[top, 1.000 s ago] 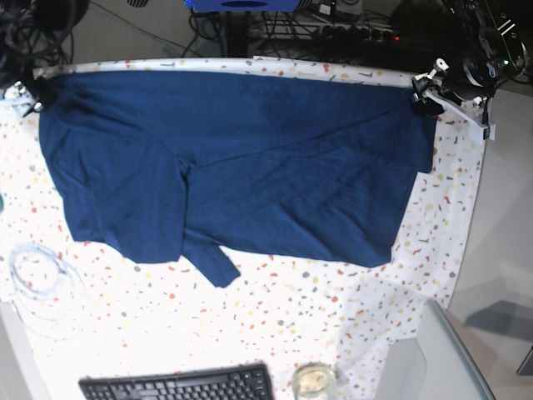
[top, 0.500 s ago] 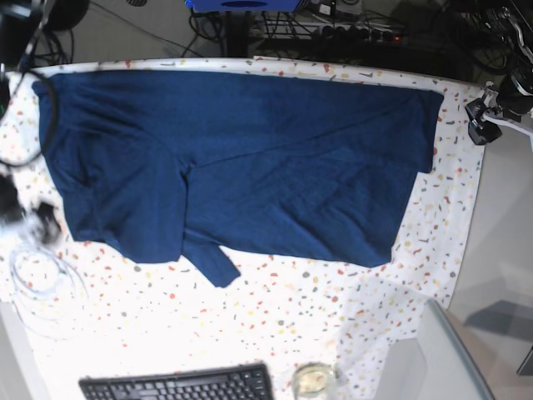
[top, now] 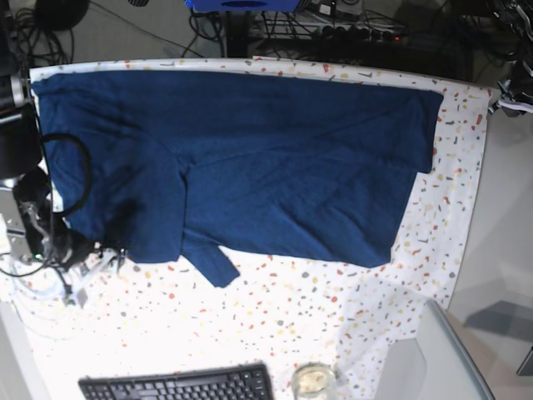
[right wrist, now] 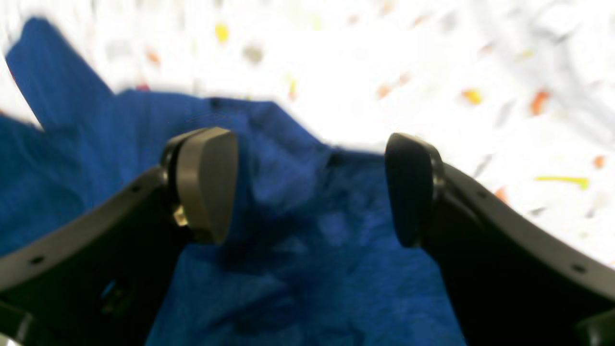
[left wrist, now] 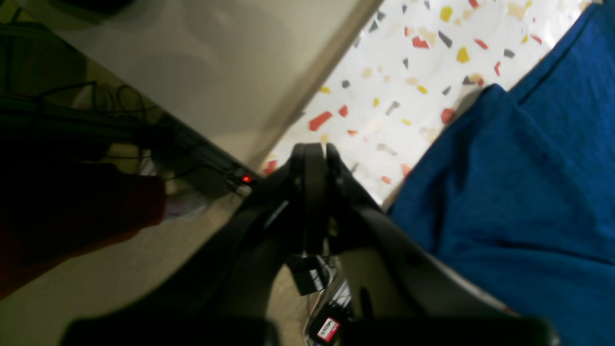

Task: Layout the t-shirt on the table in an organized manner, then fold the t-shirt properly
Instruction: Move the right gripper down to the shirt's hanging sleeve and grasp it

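The t-shirt (top: 250, 158) is spread across the far half of the table (top: 316, 308). The right gripper (right wrist: 307, 187) is held apart over its near-left edge; the left gripper (left wrist: 314, 156) is pressed together, empty, beyond the far-right corner.

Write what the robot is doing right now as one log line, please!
t-shirt: spread on table, unfolded | left gripper: shut, empty, off table edge | right gripper: open over shirt's near-left edge
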`<state>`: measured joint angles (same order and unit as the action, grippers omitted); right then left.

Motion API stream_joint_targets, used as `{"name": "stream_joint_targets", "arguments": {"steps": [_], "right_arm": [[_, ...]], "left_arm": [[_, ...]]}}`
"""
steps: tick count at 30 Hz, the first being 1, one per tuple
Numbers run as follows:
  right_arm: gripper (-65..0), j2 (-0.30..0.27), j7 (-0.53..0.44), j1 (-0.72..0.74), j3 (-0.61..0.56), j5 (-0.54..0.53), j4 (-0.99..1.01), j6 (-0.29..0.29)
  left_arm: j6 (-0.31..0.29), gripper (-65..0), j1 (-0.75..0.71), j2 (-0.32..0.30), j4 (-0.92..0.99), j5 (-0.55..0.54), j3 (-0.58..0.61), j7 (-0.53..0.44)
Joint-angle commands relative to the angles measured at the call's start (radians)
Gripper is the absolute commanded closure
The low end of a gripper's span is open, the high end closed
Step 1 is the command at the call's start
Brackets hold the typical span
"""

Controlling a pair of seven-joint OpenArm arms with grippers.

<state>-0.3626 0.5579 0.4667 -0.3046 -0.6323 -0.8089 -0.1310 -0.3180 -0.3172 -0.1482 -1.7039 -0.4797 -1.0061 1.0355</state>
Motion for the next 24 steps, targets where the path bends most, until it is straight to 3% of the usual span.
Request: {"name": "stream_joint_targets", "arguments": {"steps": [1, 12, 14, 19, 24], "right_arm": [[-45.5, -0.003, -0.028, 0.039, 0.000, -0.008, -0.010, -0.003], [-43.8, 0.035, -0.058, 0.037, -0.006, -0.007, -0.004, -0.003], [-37.4, 0.040, -0.058, 0.036, -0.006, -0.007, -0.004, -0.003], [-11.3, 0.043, -0.057, 0.037, -0.001, -0.008, -0.004, -0.003], [-0.8, 0.043, -0.057, 0.039, 0.000, -0.011, -0.004, -0.003]], "left_arm": [[-0.002, 0.0, -0.003, -0.017, -0.015, -0.007, -0.003, -0.017], [-0.002, 0.0, -0.003, -0.015, 0.015, -0.007, 0.000, -0.016], [-0.002, 0.0, -0.003, -0.017, 0.041, -0.007, -0.001, -0.016], [-0.002, 0.0, -0.003, -0.017, 0.057, -0.007, -0.001, -0.016], [-0.002, 0.0, -0.003, -0.017, 0.057, -0.007, -0.003, -0.017]]}}
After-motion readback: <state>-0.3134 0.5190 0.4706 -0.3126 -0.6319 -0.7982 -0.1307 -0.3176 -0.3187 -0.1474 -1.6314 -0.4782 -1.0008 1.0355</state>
